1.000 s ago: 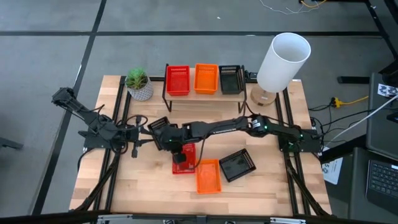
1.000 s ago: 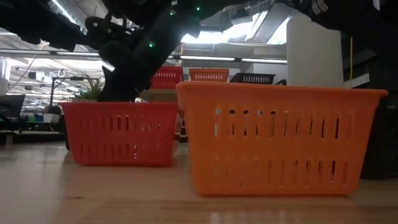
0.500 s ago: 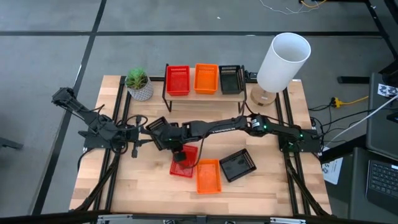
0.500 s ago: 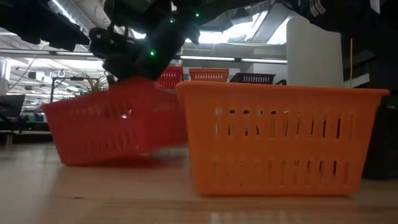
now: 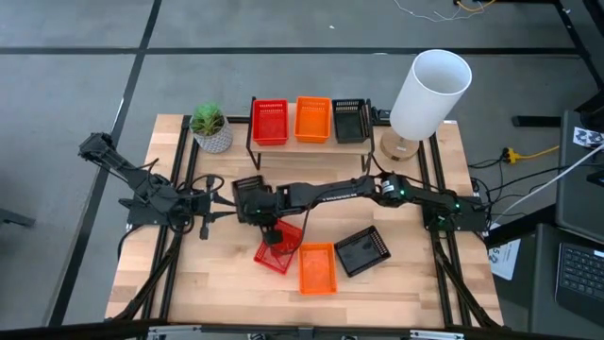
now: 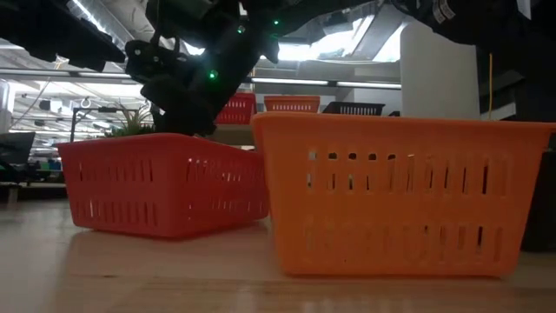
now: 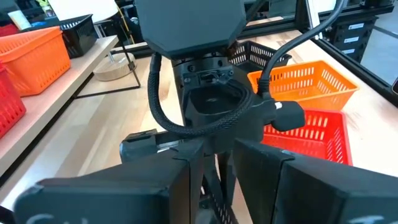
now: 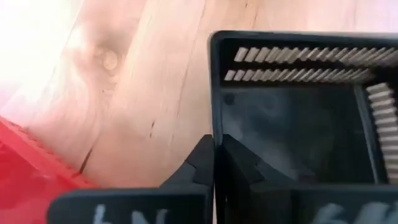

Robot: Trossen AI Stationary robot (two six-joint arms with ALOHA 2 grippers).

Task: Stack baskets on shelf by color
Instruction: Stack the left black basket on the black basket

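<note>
Right gripper (image 5: 274, 233) pinches black basket (image 5: 281, 247) by its rim, tilting it for carrying toward shelf (image 5: 311, 142) at twelve o'clock.

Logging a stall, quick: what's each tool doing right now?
Left tool: idle, holding nothing.
Right tool: closed on the rim of the black basket.

The right arm stretches from the table's right edge across its middle, its gripper (image 5: 271, 233) pointed down near the centre-left, fingers (image 8: 205, 163) pressed together over a thin edge. The left arm sits folded low at the table's left side, its gripper (image 5: 209, 206) aimed toward the right arm's wrist, fingers (image 7: 261, 163) close together.
</note>
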